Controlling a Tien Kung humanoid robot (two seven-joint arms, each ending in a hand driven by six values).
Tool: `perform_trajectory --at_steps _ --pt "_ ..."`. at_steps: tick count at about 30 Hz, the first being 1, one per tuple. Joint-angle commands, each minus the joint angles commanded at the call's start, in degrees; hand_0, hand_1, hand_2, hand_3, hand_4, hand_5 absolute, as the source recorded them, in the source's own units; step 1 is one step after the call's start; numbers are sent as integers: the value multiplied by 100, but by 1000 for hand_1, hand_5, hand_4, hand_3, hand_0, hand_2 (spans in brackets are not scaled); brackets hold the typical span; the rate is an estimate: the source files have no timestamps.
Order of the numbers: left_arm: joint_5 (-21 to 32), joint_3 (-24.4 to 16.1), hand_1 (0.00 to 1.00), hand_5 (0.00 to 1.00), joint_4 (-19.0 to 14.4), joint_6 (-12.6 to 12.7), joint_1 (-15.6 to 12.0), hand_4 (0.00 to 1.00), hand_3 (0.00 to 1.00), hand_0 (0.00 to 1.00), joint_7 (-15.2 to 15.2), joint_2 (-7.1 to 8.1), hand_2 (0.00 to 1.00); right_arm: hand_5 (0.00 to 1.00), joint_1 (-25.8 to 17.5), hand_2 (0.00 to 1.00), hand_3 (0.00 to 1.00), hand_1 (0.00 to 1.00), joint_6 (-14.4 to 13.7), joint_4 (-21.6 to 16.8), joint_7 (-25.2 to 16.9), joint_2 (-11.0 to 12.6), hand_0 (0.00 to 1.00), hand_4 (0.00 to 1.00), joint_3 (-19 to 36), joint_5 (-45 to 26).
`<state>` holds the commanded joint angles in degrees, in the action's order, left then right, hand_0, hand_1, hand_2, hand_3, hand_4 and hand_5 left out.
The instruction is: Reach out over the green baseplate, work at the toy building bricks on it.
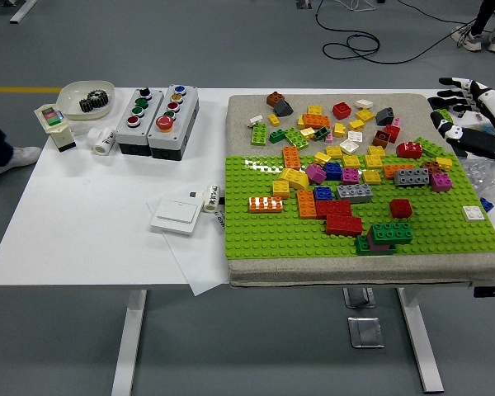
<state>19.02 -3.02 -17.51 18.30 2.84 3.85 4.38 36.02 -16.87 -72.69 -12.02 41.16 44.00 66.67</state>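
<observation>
The green baseplate (272,235) lies on a beige mat (247,111) at the right half of the table. Many toy bricks sit on its far half: an orange one (266,204), a grey one (355,193), a red block (344,223) and a dark green stack (390,233) nearer the front. More loose bricks (330,120) lie scattered on the mat behind the plate. My right hand (450,103) hovers at the mat's far right corner, fingers spread and holding nothing. It is beside the plate's far right corner, not over it. My left arm is out of sight.
Two grey button boxes (157,120), a white bowl with a black gear (87,99), a small white cylinder (104,140) and a white switch plate (176,216) on paper occupy the table's left. A person's shoe (8,157) shows at the left edge.
</observation>
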Motion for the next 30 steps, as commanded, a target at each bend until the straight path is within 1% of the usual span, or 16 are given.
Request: perform_trajectory --at_steps 3,4,7,9,10,13,15,16,19,21,22,25,27,28,29,30 --pt "10 6 726 615 0 -1 2 596 559 622 2 -1 701 307 62 788 887 746 16 44 -8 -26 739 643 -38 112" --pt "17 8 726 613 1 -1 3 597 559 619 4 -2 701 216 125 759 812 707 50 104 -7 -53 665 720 -70 239" --pt "33 12 726 613 0 -3 3 597 559 619 9 -3 701 216 220 759 812 707 126 209 -4 -90 665 720 -122 441" --pt "45 17 726 613 1 -3 3 597 559 619 12 -5 701 216 307 759 812 707 322 307 39 -115 665 720 -165 639" --pt "51 18 726 612 0 -3 4 596 560 616 15 -4 701 185 377 748 795 688 531 386 141 -135 648 795 -176 777" --pt "49 10 726 612 1 -1 8 596 560 616 12 -2 701 185 532 748 795 688 1191 577 208 -186 648 795 -247 1039" --pt "52 11 726 612 1 0 11 596 560 616 12 -1 701 185 640 748 795 688 1489 728 165 -234 648 795 -288 1351" --pt "58 15 726 613 1 -1 13 597 559 609 14 0 701 140 707 690 728 628 1593 801 110 -255 555 976 -326 1550" --pt "94 29 726 613 1 -3 22 597 559 609 26 0 701 140 862 690 728 628 1834 927 -31 -277 555 976 -463 2148" --pt "116 39 726 613 1 -4 27 597 559 609 33 1 701 140 951 690 728 628 1954 996 -52 -284 555 976 -574 2509" --pt "122 41 725 613 1 -5 28 597 559 609 35 2 701 153 996 680 723 614 1972 1035 -47 -294 509 998 -631 2600" --pt "128 43 725 613 0 -5 27 597 559 609 37 3 701 153 1085 680 723 614 1965 1146 -33 -327 509 998 -757 2675" --pt "135 40 725 613 0 -5 22 597 559 609 32 4 701 153 1238 680 723 614 1982 1353 4 -447 509 998 -955 2872" --pt "136 36 725 613 1 -5 20 597 559 607 30 3 702 187 1295 677 736 603 2037 1417 21 -490 468 998 -1043 2959" --pt "137 35 725 613 1 -6 20 597 559 607 30 2 702 187 1313 677 736 603 2055 1438 27 -504 468 998 -1072 2988" --pt "127 28 725 613 0 -2 16 597 559 607 22 2 702 187 1414 677 736 603 2191 1533 16 -584 468 998 -1204 3139"
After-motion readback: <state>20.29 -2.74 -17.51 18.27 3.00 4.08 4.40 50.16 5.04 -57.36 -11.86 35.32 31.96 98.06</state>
